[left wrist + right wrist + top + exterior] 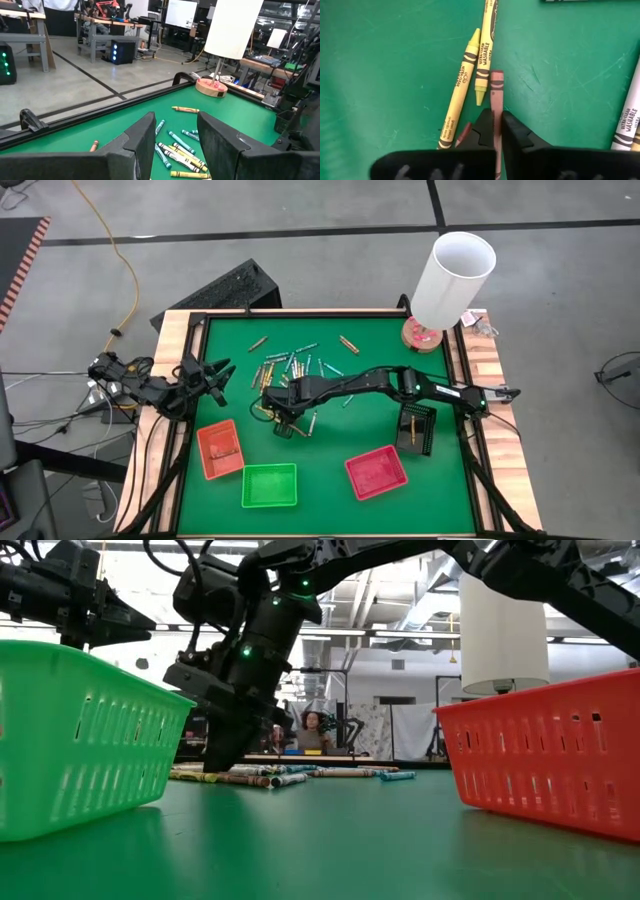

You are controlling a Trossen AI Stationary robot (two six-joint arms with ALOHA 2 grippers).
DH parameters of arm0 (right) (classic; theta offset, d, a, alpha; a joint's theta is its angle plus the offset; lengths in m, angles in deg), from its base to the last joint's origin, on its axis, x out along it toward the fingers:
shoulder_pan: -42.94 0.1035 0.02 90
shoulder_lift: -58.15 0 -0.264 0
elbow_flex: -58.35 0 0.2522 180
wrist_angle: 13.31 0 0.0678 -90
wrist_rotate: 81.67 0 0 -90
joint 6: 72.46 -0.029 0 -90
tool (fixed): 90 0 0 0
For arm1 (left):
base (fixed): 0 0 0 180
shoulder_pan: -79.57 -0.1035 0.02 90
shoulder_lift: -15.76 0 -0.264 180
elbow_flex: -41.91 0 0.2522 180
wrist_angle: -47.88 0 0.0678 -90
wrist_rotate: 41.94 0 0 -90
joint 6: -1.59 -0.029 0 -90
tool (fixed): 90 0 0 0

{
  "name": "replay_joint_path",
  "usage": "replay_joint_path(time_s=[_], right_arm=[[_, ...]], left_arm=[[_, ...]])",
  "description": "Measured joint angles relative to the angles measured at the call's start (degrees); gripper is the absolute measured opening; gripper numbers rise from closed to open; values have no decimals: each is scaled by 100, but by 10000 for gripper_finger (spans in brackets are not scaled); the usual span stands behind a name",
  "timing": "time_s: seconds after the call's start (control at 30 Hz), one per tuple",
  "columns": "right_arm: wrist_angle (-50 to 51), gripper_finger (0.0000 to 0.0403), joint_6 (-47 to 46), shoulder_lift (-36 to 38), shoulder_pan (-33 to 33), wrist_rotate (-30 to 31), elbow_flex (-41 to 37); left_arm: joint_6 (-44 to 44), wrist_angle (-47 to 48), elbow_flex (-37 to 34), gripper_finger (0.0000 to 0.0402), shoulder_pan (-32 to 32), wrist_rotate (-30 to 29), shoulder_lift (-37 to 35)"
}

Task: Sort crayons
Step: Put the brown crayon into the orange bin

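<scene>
In the right wrist view, the reddish-brown paper-wrapped crayon (496,100) disappears between the dark fingers (517,132) of the right gripper (497,127), its lower end hidden. A white-labelled crayon (629,117) is cut off at the right edge. In the low view, the green slotted plastic tray (80,730) runs off the left edge, and the red slotted plastic tray (550,755) off the right.

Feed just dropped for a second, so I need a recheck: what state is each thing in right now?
Right gripper: fingers shut on reddish-brown crayon, down at the pile.
Left gripper: fingers open, empty, at table's left edge.
Crayons: loose on the mat.
Orange tray: some crayons inside.
Green tray: empty.
Red tray: looks empty.
Lamp: upright.
</scene>
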Motion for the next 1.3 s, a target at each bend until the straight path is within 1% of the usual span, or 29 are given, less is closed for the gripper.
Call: replay_joint_path(time_s=[0.13,0.27,0.37,0.57,0.7,0.83,1.03,1.3], right_arm=[[4,8,-46,0,1,19,0],[-1,4,-111,-2,13,238,-3],[-32,3,-145,-2,18,261,-4],[-50,2,-206,-6,65,664,47],[-63,1,-205,-21,66,753,126],[-7,1,-202,-31,62,1095,192],[-85,0,-153,-33,62,1219,325],[-896,0,269,-33,123,1239,343]], left_arm=[[0,2,0,135,0,1,0],[0,4,0,135,1,1,0],[0,4,0,135,2,0,0],[0,7,0,135,2,1,0],[0,7,0,135,0,1,0],[0,7,0,135,2,4,0],[0,9,0,135,0,4,0],[-1,8,0,135,1,6,-1]])
